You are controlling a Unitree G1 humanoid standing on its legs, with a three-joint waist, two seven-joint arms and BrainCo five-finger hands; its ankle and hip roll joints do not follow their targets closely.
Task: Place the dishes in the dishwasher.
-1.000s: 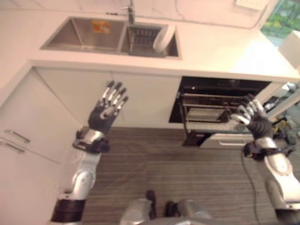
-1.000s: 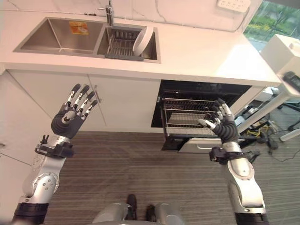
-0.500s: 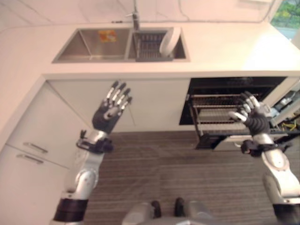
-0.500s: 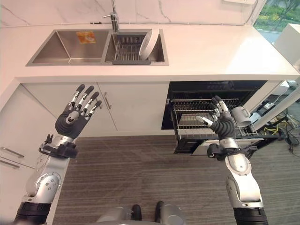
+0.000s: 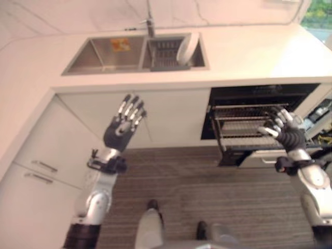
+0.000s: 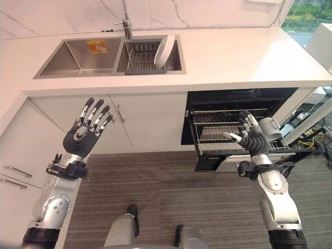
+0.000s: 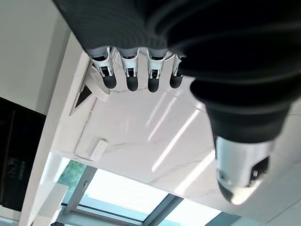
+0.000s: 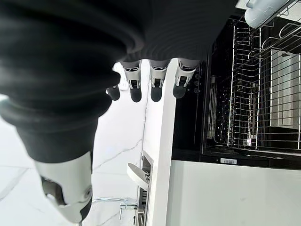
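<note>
Barely begun, by the look of it: nothing carried, nothing yet moved from sink to dishwasher.

Nearest, left hand (image 6: pixel 83 136) raised in front of the cabinet doors, fingers straight and spread, palm empty. Right hand (image 6: pixel 252 139) raised on the right, just in front of the pulled-out rack (image 6: pixel 223 136), fingers likewise spread and holding nothing; not clear whether touching the wire or only close to it.

Behind the right hand, dishwasher (image 6: pixel 236 111) open under the surface (image 6: pixel 233 57), rack drawn forward. Inside the rack, a pale cup or bowl (image 6: pixel 268 127) at the right end, lying on its side among the wires; the rest of the rack apparently bare, though the inner part too dark to judge.

Farther back, double sink (image 6: pixel 72 54) sunk in the surface at left. Left basin empty apart from a small orange label (image 6: pixel 96 46) on its wall. Right basin fitted with a wire drainer (image 6: pixel 139 56), and in it one white plate (image 6: pixel 161 51) standing on edge, leaning right. Faucet (image 6: pixel 123 19) just beyond.

Left to do, judging from this: fetch the plate from the drainer, carry it right, slot it into the rack. Plate well apart from both hands.
</note>
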